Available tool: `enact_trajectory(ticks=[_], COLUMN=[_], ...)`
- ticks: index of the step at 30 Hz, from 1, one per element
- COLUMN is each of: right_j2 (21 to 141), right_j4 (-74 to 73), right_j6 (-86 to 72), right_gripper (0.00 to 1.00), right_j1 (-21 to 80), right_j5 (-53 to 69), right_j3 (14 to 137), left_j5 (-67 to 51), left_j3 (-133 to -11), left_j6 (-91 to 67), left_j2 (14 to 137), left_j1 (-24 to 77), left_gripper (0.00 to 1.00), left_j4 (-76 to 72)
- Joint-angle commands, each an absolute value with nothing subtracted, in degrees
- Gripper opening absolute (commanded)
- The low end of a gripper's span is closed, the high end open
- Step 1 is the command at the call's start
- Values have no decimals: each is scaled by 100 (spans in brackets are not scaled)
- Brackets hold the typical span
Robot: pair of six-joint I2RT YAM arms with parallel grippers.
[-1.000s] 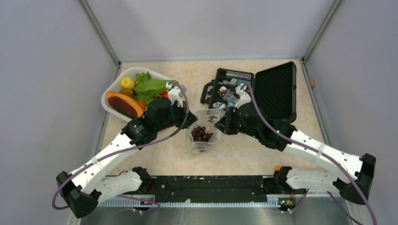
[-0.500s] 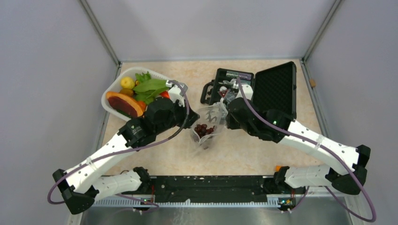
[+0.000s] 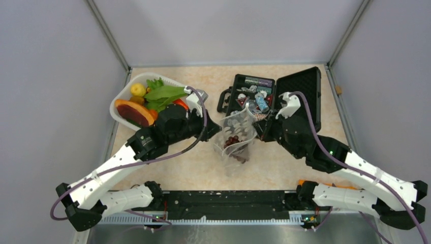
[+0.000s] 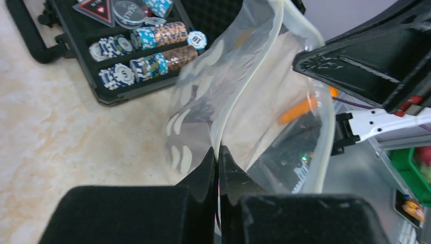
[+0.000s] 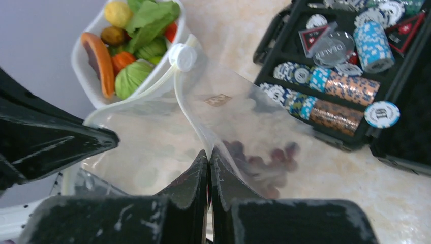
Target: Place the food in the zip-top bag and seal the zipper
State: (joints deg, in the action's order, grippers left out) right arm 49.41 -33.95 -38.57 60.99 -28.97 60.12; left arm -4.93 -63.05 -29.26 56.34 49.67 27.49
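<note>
Two arms hold the zip-top bag [image 3: 236, 140] up just on the near side of the open black case [image 3: 297, 99], its mouth pulled apart and facing upward. The left gripper [image 3: 212, 135], on the side of the bag farther from the case's lid, is closed tight on the rim. In its wrist view we see the two fingers meet with the zipper [image 4: 244, 89] pinched between them. The right gripper [image 3: 257, 133], on the side nearer the lid, is likewise clamped on the opposite rim, with clear plastic pressed flat between its fingers.

The zipper is unsealed: its whitish strips bow apart, and a white slider [image 5: 182, 57] sits at one end of the mouth. Dark grapes [image 3: 234, 141] lie in the bottom of the bag. We cannot tell whether the bag's lower edge touches the tabletop [image 3: 188, 168].

The case's tray is packed with poker chips [image 3: 255, 99] and a clear dealer button [image 5: 333, 46]. Well to the left of the case stands the white basket [image 3: 121, 92], holding a lemon [image 3: 137, 89], green leaves [image 3: 163, 93] and a large slice of orange-rimmed fruit [image 3: 133, 113]. The basket stands apart from the bag.
</note>
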Motion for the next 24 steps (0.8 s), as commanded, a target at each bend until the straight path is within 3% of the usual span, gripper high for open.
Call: enact_trajectory(ticks=[1, 9, 15, 20, 24], right_j2=[5149, 6530, 6512, 6289, 6181], right_j4=[-2565, -4432, -3816, -3294, -2722], right_j6=[-3574, -4151, -3666, -3565, -3519], right_gripper=[1, 0, 0, 0, 0], right_j1=[6117, 6123, 6179, 6179, 6180], right_j5=[-2774, -3783, -3236, -2896, -2496], right_j3=[5964, 6808, 6994, 6768, 6528], left_j5=[102, 447, 1047, 1520, 1375], left_j3=[-6229, -5344, -5280, -5244, -5168], left_j6=[-2630, -3537, -3308, -3241, -3092], left_j2=[5829, 5669, 5393, 5252, 5229], left_j1=[4966, 4966, 4966, 4966, 4961], left_gripper=[0, 0, 0, 6, 16], left_j4=[2577, 2105, 2081, 2176, 1938])
